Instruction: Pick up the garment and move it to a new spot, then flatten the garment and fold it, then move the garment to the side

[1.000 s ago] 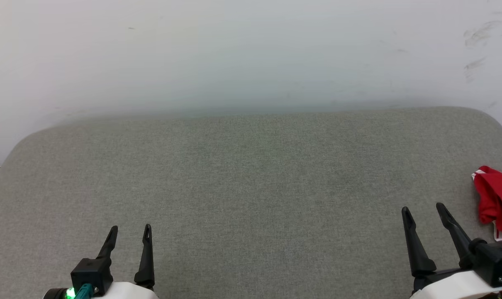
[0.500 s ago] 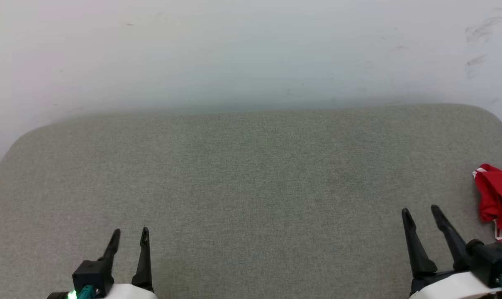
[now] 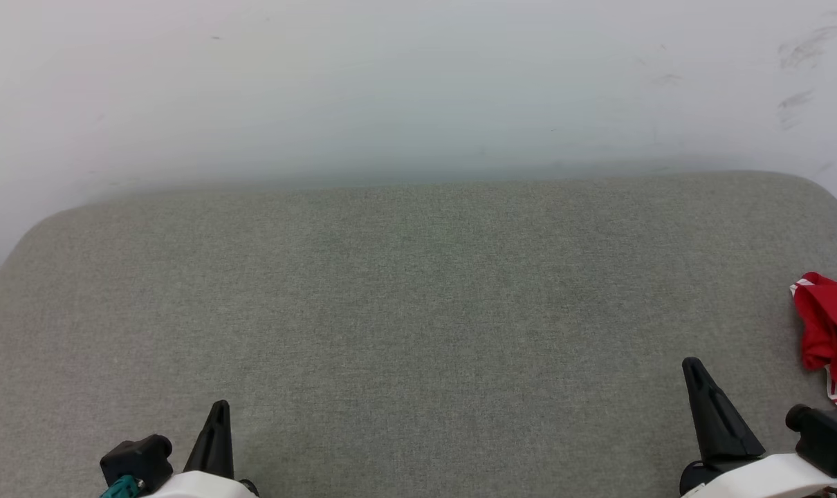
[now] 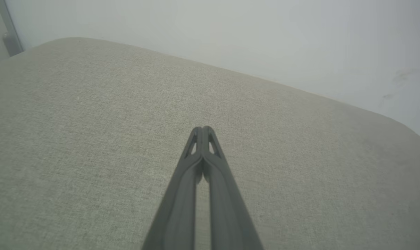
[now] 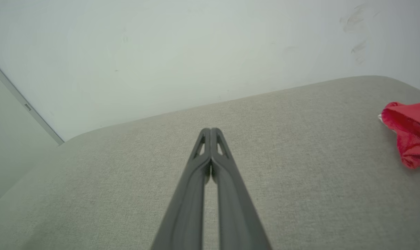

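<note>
The garment [image 3: 832, 328] lies bunched at three o'clock on the grey cushion [image 3: 418, 297]; the left gripper [image 4: 203, 130] and right gripper [image 5: 210, 131] are both pinched closed, empty.

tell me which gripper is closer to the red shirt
Right. The right gripper is just left of the red shirt, apart from it, near the right edge of the grey surface; the left gripper is far off at the lower left.

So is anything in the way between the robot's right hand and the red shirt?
No, nothing visible is. Only bare grey fabric surface lies between the shut right gripper and the crumpled red shirt off to its right.
</note>
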Robot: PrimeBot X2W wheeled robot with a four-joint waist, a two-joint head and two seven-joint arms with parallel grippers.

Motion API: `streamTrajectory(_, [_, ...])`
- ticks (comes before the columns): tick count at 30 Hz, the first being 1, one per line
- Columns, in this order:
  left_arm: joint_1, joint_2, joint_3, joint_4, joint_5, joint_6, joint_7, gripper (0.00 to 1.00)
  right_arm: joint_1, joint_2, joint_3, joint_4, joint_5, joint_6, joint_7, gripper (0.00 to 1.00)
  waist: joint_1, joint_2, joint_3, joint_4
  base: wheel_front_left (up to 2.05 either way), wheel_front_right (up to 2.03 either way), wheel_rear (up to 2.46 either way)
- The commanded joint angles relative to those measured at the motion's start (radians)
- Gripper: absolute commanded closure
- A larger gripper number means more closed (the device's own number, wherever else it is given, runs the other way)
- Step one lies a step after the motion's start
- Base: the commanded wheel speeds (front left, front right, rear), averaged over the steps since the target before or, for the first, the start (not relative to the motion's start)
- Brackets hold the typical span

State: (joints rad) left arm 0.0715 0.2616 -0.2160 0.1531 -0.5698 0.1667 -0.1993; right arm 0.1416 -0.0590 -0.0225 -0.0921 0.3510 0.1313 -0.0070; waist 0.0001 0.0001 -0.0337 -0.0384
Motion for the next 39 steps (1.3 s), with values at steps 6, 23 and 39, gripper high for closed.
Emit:
streamTrajectory(6, [-0.045,-0.014,0.036,-0.001,-0.107,-0.033,0.027,1.0,-0.048,-0.014,0.002,0.02,0.138,0.0,0.003,1.0,0.0,-0.0001,0.002,0.002,0.0,0.0,0.0])
streamTrajectory(23, [-0.08,-0.056,0.1,0.023,-0.332,-0.097,0.09,1.0,-0.099,-0.025,0.001,0.093,0.419,0.0,0.014,1.0,-0.0001,-0.0001,0.007,0.008,0.0,0.0,0.0])
streamTrajectory(39, [-0.107,-0.091,0.152,0.038,-0.508,-0.146,0.141,1.0,-0.136,-0.029,-0.006,0.15,0.636,0.0,0.027,1.0,-0.0001,-0.0001,0.013,0.013,0.0,0.0,0.0])
